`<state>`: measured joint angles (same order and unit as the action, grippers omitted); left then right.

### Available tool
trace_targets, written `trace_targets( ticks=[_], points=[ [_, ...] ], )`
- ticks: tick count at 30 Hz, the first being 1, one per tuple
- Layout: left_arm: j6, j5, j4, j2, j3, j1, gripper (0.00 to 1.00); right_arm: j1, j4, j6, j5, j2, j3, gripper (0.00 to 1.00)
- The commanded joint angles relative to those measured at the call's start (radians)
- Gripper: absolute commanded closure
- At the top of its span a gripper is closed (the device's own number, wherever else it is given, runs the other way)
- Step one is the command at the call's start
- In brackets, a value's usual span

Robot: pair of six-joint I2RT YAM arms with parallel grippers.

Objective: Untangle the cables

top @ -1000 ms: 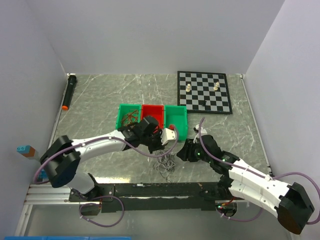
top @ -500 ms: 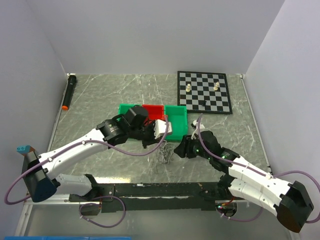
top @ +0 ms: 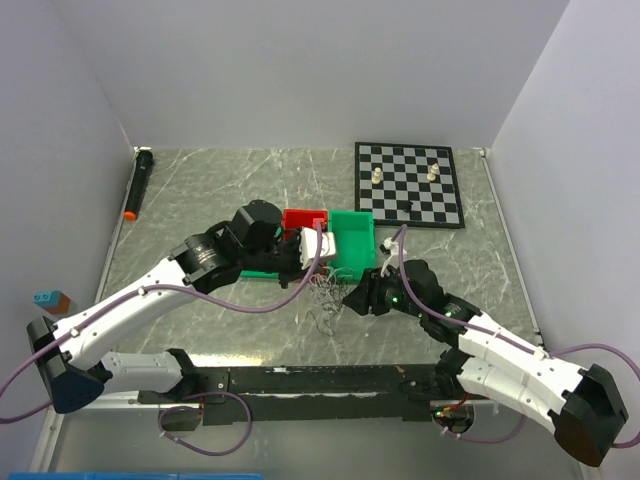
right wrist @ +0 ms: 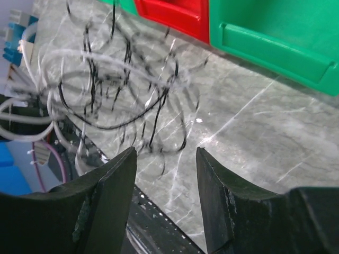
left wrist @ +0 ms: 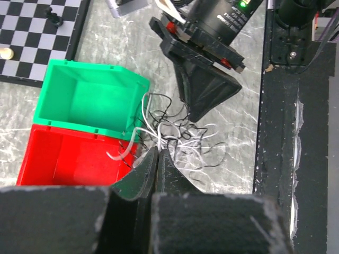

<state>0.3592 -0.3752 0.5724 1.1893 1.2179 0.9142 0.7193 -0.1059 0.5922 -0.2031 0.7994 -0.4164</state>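
Cables [left wrist: 180,135]: white and black curly tangle hanging in air from left gripper [left wrist: 158,154] tips, overlapping green bin [left wrist: 85,100] corner in view. Red bin [left wrist: 69,159] beside fingers.
Left jaws pressed together, apparently pinching strand at tips.
Right gripper [right wrist: 165,152]: fingers apart, tangle just beyond, nothing held.
Step, judged: early, pulling tangle apart.
Next likely needs right closing on separate loop, then arms drawing apart.
Hard to tell: which strand is pinched, which wires cross. Tangle blurred in right wrist view.

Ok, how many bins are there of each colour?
Green bins: 2 (one mostly hidden)
Red bin: 1
Total: 3
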Motion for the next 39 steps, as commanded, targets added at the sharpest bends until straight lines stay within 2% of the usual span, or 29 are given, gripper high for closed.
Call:
trace_targets(
  ticks=[1,9,18,31,39],
  points=[
    [0.011,0.018,-0.009,-0.034,0.0,0.005,0.99,-0.006,0.064,0.043,-0.039,-0.023,0.027,0.44],
    [0.0,0.022,-0.029,-0.034,0.0,0.005,0.99,-0.008,0.149,0.058,-0.068,0.041,0.036,0.45],
    [-0.019,0.033,-0.059,-0.043,-0.035,0.005,0.99,-0.007,0.227,0.073,-0.174,0.089,0.051,0.45],
    [-0.034,0.027,-0.08,-0.034,-0.026,0.005,0.99,-0.006,0.258,0.096,-0.182,0.195,0.018,0.45],
    [-0.04,0.028,-0.089,-0.031,-0.023,0.005,0.99,-0.006,0.298,0.104,-0.203,0.19,0.038,0.45]
  ],
)
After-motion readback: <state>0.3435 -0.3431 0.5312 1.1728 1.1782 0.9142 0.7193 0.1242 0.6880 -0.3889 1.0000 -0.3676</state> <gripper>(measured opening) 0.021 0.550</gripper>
